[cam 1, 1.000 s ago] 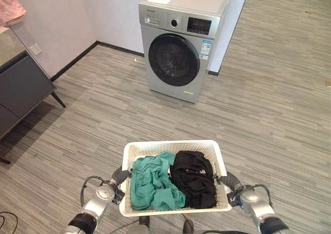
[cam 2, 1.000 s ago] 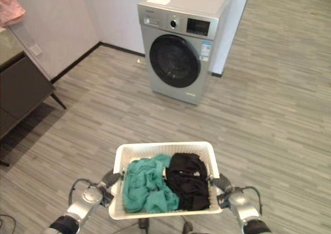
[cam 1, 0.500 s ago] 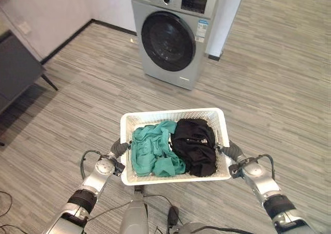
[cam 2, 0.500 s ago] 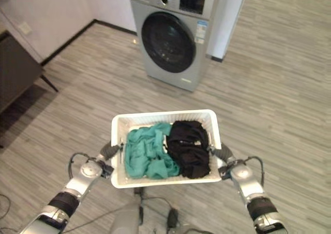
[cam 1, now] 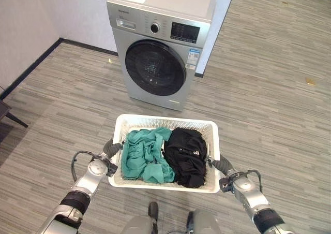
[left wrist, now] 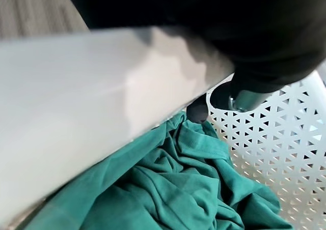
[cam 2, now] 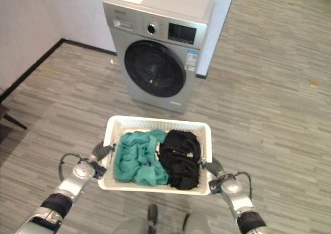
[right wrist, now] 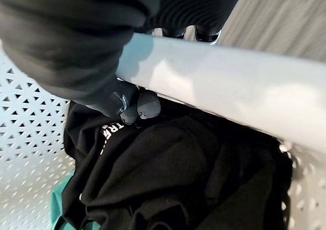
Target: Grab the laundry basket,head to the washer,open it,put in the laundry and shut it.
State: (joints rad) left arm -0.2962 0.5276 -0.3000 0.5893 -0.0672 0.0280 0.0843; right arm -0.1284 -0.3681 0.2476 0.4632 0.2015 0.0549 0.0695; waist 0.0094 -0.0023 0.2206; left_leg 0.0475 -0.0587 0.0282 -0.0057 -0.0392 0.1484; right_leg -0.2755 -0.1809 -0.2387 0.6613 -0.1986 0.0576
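Washer (cam 1: 161, 44) now fills the upper centre, larger and squarer-on than a second ago (camera shift, so the robot has closed in). Door still shut; approach leg nearly done, setting the basket down comes next. Bare wood-look floor (cam 1: 269, 94) between basket and washer front, open on both sides; wall skirting upper left. Laundry basket (cam 1: 165, 124) lower centre, carried level, teal cloth (cam 1: 140, 154) left, black garment (cam 1: 187, 154) right. Left hand (left wrist: 239, 95) curled over the left rim, right hand (right wrist: 130, 104) hooked over the right rim.
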